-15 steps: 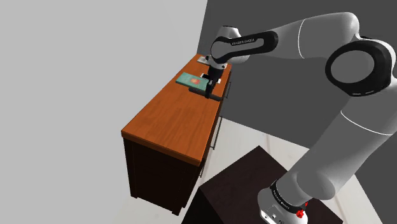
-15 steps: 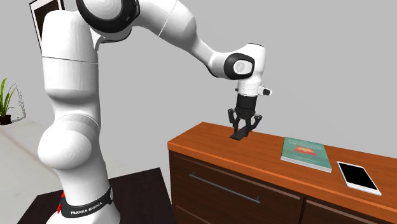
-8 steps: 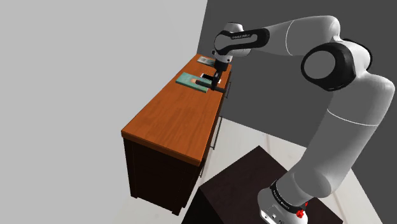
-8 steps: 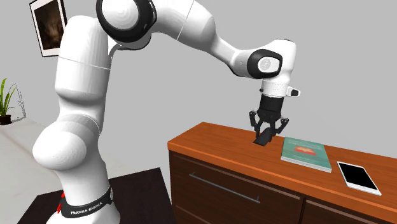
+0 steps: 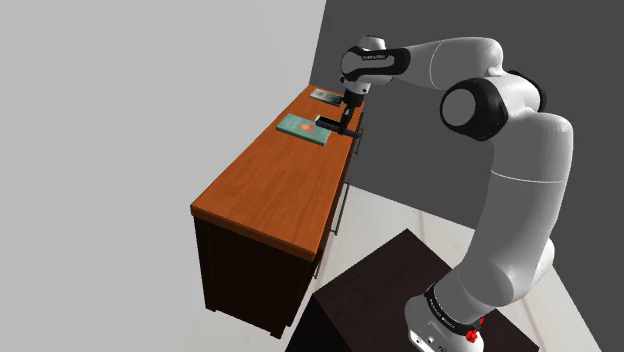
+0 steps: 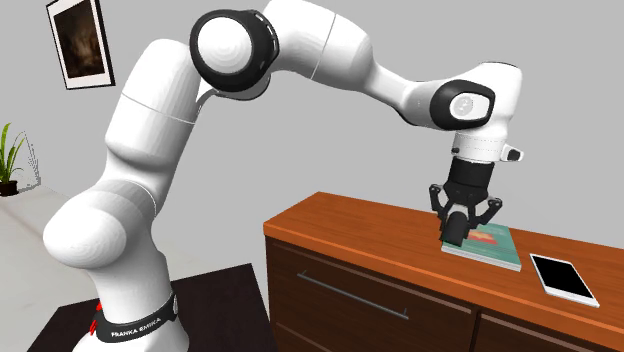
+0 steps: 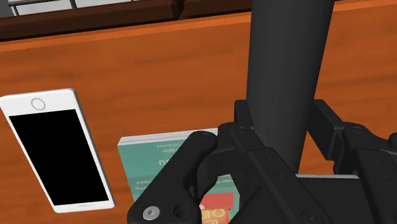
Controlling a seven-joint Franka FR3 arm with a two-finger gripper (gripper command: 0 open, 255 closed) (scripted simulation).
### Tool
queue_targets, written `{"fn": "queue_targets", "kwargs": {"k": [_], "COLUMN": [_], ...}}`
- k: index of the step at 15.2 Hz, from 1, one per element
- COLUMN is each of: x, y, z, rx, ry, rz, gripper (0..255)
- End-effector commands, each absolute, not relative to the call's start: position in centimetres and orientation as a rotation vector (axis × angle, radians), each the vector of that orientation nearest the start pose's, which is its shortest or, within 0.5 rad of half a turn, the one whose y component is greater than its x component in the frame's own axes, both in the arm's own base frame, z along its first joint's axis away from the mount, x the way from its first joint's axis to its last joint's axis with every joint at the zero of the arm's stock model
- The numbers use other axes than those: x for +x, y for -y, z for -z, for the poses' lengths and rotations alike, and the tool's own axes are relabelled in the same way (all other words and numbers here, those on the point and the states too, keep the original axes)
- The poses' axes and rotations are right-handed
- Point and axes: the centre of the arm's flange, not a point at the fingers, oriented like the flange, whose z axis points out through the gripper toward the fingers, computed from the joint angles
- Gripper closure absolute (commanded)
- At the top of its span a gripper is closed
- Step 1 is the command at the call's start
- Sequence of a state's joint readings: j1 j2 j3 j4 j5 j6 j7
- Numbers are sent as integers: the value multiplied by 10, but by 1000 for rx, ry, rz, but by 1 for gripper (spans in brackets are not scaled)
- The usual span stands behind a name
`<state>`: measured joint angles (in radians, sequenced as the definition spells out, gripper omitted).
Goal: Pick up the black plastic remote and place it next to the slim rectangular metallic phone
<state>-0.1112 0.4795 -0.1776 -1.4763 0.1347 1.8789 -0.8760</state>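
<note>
Gripper (image 5: 343, 117), shoulder view: closed on the black remote (image 5: 328, 122), it is hanging over the far part of the table (image 5: 268, 190), beside a teal book (image 5: 300, 127).
Phone (image 5: 323, 94), shoulder view: it is lying flat beyond the book, near the table's far end.
Surface, shoulder view: a reddish-brown wooden top is running away from the camera over a dark body.
Room, shoulder view: a light grey wall (image 5: 150, 90) is rising at this view's left, a darker grey wall (image 5: 420, 140) is standing behind the arm, a pale floor (image 5: 410, 215) is showing below, and the dark stand (image 5: 385, 290) is sitting at lower right.
Hold, second exterior view: the gripper is pointing straight down, its fingers pressing the remote from both sides. The remote is hanging roughly level, its near end over the book's end at this view's left.
Surface, second exterior view: the book is lying flat. The phone, white-edged with a black screen, is lying just to its right with bare wood between them. Drawer fronts (image 6: 340, 300) are facing the camera.
Room, second exterior view: a framed picture (image 6: 78, 42) is hanging on plain grey wall, and a green plant (image 6: 10, 160) is standing at the left edge.
Wrist view: the remote is running as a thick black bar between the fingers, the book is lying under the gripper, and the phone is lying beside the book on the wood.
</note>
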Motion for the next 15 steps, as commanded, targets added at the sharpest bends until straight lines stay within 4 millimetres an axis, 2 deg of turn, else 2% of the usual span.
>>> {"fn": "queue_targets", "kwargs": {"k": [1,12,15], "x": [666,666,666], "y": [170,170,170], "z": [-390,-332,-328], "rx": [-2947,-2947,-2947], "ry": [847,847,847], "rz": [-50,-50,-50], "gripper": [255,255,255]}}
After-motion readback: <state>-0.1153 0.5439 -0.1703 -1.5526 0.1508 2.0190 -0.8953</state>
